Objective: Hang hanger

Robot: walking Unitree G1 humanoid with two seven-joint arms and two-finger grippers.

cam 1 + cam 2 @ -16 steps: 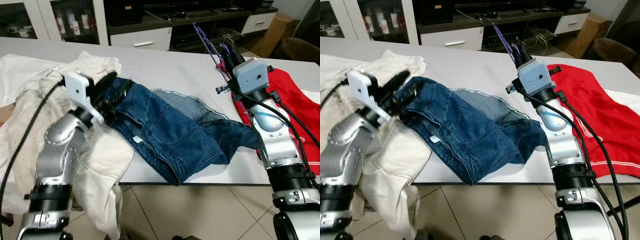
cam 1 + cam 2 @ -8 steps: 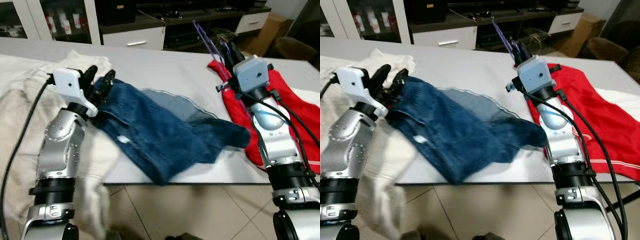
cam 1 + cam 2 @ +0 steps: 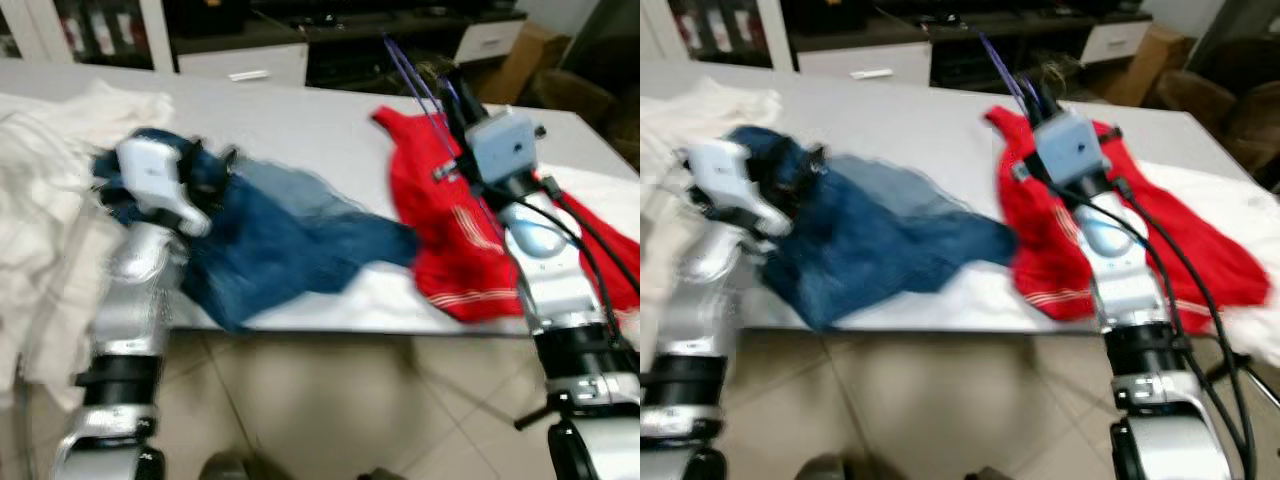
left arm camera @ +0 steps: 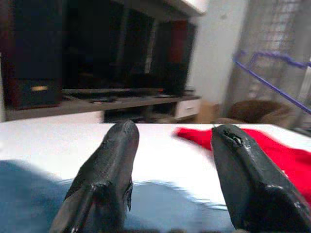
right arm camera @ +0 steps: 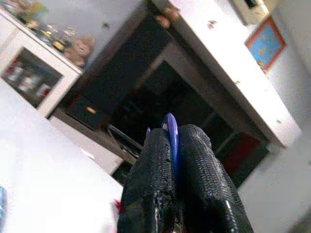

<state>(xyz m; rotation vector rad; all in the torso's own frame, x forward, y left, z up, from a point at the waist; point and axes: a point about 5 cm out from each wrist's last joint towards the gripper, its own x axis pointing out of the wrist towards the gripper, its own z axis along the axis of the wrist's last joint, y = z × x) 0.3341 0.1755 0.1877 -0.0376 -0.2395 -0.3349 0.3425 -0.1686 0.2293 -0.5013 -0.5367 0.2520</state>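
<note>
We see the right claw (image 3: 455, 95) pinched tight on a thin purple hanger (image 5: 170, 138), held up over the far side of the desk (image 3: 300, 115). In the right wrist view the fingers (image 5: 150, 194) meet around the purple wire with no gap. The wire runs up and away from the claw toward the dark cabinet (image 3: 940, 25) behind. A red garment (image 3: 440, 230) lies on the desk just under and beside the right arm. We cannot tell whether it is on the hanger or only lying below it; both eye views are blurred.

The left claw (image 4: 172, 160) is spread wide and holds nothing. It sits over the blue jeans (image 3: 270, 240), near their waistband end. A pale cream garment (image 3: 50, 190) is heaped at the robot's left edge of the desk.

Handling, as we judge it: the hanger looks like light, thin wire or plastic, fairly stiff but springy, and easy to twist in a two-finger pinch. The surface is probably smooth, so it may rotate or slip if swung. Best hold is near the neck under the hook, keeping the hook free for a rail. If the red cloth comes along, its soft, limp weight will pull the hanger off level.
</note>
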